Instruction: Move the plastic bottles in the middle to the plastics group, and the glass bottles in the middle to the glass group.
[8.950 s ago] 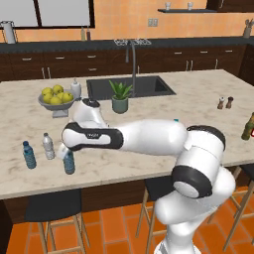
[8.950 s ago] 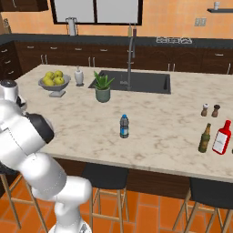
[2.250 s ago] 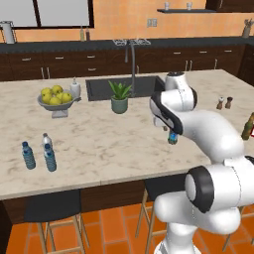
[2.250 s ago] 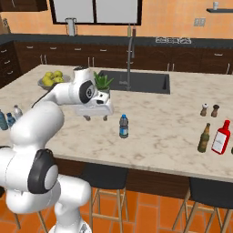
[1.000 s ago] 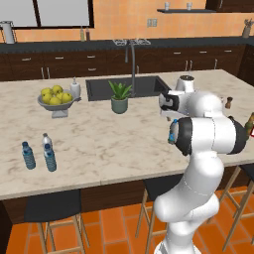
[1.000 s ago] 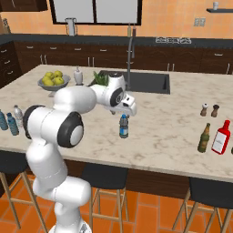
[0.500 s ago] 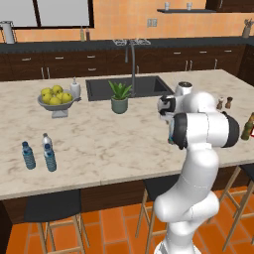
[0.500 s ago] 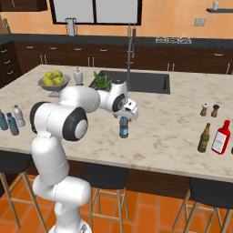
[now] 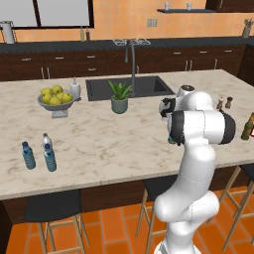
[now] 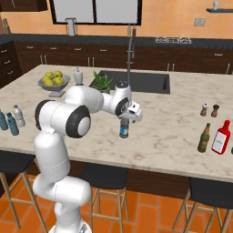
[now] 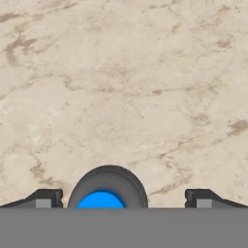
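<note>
Hovering directly above the darker plastic bottle (image 10: 124,129) near the middle of the table (image 9: 104,144), the pincer (image 11: 124,197) has swung over from the left end, where three bottles of the plastics group (image 9: 37,154) now stand close to the front-left corner. In the hand view the blue cap (image 11: 100,200) sits between the two fingertips (image 11: 46,197), which stand wide apart on either side and touch nothing; the pincer is spread and empty. Judged from this, one plastic bottle is already delivered and a descent and closure come next. The brown glass bottle (image 10: 204,138) waits by the red bottle (image 10: 221,137) near the right end.
</note>
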Available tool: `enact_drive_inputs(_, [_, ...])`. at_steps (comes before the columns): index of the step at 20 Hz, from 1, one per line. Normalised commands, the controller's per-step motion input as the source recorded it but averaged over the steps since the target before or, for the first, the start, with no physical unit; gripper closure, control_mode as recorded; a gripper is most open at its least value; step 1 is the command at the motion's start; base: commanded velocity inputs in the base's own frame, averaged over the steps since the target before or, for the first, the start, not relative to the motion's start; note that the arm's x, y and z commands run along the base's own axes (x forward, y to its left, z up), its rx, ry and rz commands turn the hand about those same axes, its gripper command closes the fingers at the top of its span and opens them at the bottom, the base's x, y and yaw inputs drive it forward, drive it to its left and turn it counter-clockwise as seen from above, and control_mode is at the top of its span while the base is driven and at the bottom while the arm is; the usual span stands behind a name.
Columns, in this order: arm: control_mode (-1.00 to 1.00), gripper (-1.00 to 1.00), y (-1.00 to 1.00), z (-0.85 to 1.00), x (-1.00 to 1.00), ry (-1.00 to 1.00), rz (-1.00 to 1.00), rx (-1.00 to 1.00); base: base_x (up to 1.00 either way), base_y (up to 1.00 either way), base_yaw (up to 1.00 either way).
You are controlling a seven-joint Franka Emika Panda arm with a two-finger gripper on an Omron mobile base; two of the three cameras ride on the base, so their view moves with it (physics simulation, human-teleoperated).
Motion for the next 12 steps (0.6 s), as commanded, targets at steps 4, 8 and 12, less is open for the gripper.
enact_drive_inputs(4, [-1.0, 1.0, 0.0, -0.21, -0.03, -0.01, 0.0, 0.0, 0.0, 0.0, 0.0])
enact_drive_inputs(8, [-1.0, 1.0, 0.0, -0.18, -0.11, -0.04, 0.0, 0.01, 0.0, 0.0, 0.0])
enact_drive_inputs(12, [-1.0, 1.0, -0.02, 0.05, -0.31, -0.01, 0.02, 0.06, 0.0, 0.0, 0.0])
